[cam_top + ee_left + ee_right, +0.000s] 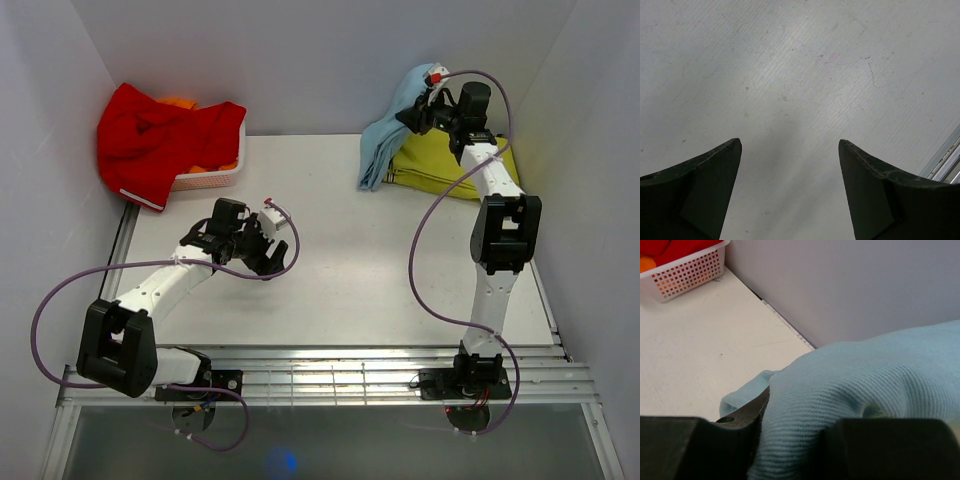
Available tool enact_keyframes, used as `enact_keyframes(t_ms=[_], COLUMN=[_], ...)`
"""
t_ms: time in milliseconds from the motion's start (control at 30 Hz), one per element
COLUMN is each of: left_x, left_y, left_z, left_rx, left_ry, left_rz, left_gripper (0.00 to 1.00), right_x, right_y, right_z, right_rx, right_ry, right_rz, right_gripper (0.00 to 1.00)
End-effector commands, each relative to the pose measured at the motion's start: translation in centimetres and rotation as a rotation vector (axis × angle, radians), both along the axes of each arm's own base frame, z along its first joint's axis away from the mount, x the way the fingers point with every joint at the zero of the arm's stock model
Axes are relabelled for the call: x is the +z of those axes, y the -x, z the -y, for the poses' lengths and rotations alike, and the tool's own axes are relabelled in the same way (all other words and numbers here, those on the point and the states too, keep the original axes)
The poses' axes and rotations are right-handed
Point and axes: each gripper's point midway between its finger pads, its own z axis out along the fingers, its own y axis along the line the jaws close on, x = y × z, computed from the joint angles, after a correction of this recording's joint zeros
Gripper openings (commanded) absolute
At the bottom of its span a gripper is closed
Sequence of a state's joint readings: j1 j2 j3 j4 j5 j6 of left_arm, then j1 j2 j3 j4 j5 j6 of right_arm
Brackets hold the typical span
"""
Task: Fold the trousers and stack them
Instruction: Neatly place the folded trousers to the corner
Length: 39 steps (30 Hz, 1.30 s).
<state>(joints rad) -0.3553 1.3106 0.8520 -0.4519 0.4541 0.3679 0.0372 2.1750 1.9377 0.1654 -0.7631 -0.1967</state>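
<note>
Two claws over a white tabletop [350, 260], overhead view. Just left of centre, left claw [268, 258] low over bare tabletop, jaws spread, nothing between them. At upper right, close to the wall [330, 60], right claw [428, 98] clamped on a bunched upper fold of the trousers [383, 140]. Light blue cloth hanging from that grip down to the tabletop, lower part touching the left edge of a yellow-green garment [440, 168] lying flat at far right. At upper left, red garment [150, 140] heaped over a white basket [215, 178], something orange showing inside; well apart from the trousers.

Left wrist view. Two dark fingers [700, 190] at the lower corners of the frame, wide apart, with only scuffed white tabletop [790, 60] between and beyond. Metal rail [946, 161] at the right edge.

Right wrist view. Trousers [865, 375] filling the lower right half of the frame, twill weave visible, pinched between the dark fingers [742, 416] along the bottom edge. One loose fold showing at lower left of centre. Basket [685, 272] in the upper left corner, red cloth inside. Grey wall [865, 285] across the upper right.
</note>
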Motion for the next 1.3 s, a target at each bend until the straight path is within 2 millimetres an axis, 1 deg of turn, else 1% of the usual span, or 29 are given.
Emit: enact_keyframes(t_ms=[0,33,67,167,267,333,400,433,467,500,533,567,633,667,700,733,767,800,867,900,967,1000,1033,1067,1100,1133,1167,1200,1267], left_x=[2.2,2.1,2.1,2.5,2.6,2.6,2.2,2.2,2.1,2.1,2.1,2.1,1.9,1.9,1.8,1.8,1.7,1.5,1.4,1.4,1.3,1.3,1.4,1.3,1.2,1.2,1.0,1.0,1.0], left_y=[-0.3,-0.2,-0.1,-0.3,-0.3,-0.2,0.1,0.1,0.2,0.2,0.2,0.2,0.2,0.2,0.3,0.4,0.5,0.6,0.8,0.7,0.8,0.8,0.7,0.6,0.6,0.6,0.7,0.7,0.6], left_z=[0.0,0.0,0.0,0.1,0.2,0.2,0.3,0.3,0.3,0.3,0.4,0.4,0.4,0.4,0.4,0.3,0.3,0.3,0.3,0.3,0.3,0.3,0.3,0.3,0.3,0.3,0.3,0.3,0.3], left_rx=[0.004,0.0,-0.002,-0.006,-0.009,-0.009,-0.017,-0.017,-0.018,-0.021,-0.023,-0.023,-0.026,-0.026,-0.027,-0.027,-0.028,-0.029,-0.031,-0.031,-0.035,-0.034,-0.034,-0.037,-0.037,-0.037,-0.035,-0.035,-0.034], left_ry=[0.026,0.026,0.026,0.026,0.029,0.032,0.036,0.035,0.037,0.038,0.039,0.038,0.036,0.036,0.035,0.035,0.035,0.034,0.036,0.035,0.034,0.035,0.034,0.031,0.031,0.028,0.028,0.028,0.03], left_rz=[0.051,0.048,0.047,0.054,0.057,0.053,0.042,0.039,0.038,0.035,0.037,0.036,0.031,0.03,0.025,0.025,0.02,0.014,0.008,0.01,0.007,0.006,0.009,0.008,0.008,0.008,0.001,0.001,0.003], left_gripper=[0.89,0.89,0.89,0.89,0.89,0.89,0.89,0.89,0.89,0.89,0.89,0.89,0.89,0.89,0.89,0.89,0.89,0.89,0.89,0.89,0.89,0.89,0.89,0.89,0.89,0.89,0.89,0.89,0.89], right_x=[10.0,10.1,11.6,12.4,13.9,14.2,14.2,13.7,13.0,12.2,10.2,9.1,6.5,3.8,2.7,1.4,-0.7,-1.5,-3.6,-4.6,-6.4,-7.5,-7.9,-9.1,-9.7,-8.9,-9.0,-9.6,-11.8], right_y=[0.5,0.4,0.4,0.3,0.3,0.4,0.1,0.3,0.2,0.1,-0.1,-0.1,-0.2,0.0,0.0,0.0,0.2,0.2,0.2,0.3,0.4,0.7,0.9,1.5,1.9,2.2,2.5,2.8,3.6], right_z=[-1.3,-1.5,-1.5,-1.5,-0.2,1.4,4.9,5.8,6.7,8.6,9.6,10.5,13.0,13.8,15.6,16.7,17.6,19.8,22.0,23.8,25.4,27.0,27.5,28.4,28.7,29.1,29.4,30.2,30.2], right_rx=[0.078,0.086,0.091,0.101,0.073,0.058,0.01,-0.002,-0.013,-0.032,-0.041,-0.046,-0.079,-0.091,-0.131,-0.163,-0.191,-0.256,-0.321,-0.369,-0.412,-0.456,-0.473,-0.5,-0.505,-0.527,-0.556,-0.618,-0.656], right_ry=[0.051,0.05,0.049,0.057,0.082,0.084,0.082,0.067,0.071,0.077,0.073,0.071,0.075,0.068,0.062,0.055,0.042,0.028,0.013,0.012,0.027,0.062,0.075,0.08,0.079,0.065,0.052,0.044,0.013], right_rz=[0.353,0.357,0.392,0.416,0.464,0.463,0.452,0.434,0.42,0.401,0.352,0.32,0.258,0.193,0.161,0.126,0.071,0.035,-0.031,-0.07,-0.109,-0.117,-0.121,-0.146,-0.155,-0.13,-0.129,-0.138,-0.199], right_gripper=[0.08,0.08,0.08,0.08,0.08,0.08,0.08,0.08,0.08,0.08,0.08,0.08,0.08,0.08,0.08,0.08,0.08,0.08,0.08,0.08,0.08,0.08,0.08,0.08,0.08,0.08,0.08,0.08,0.08])
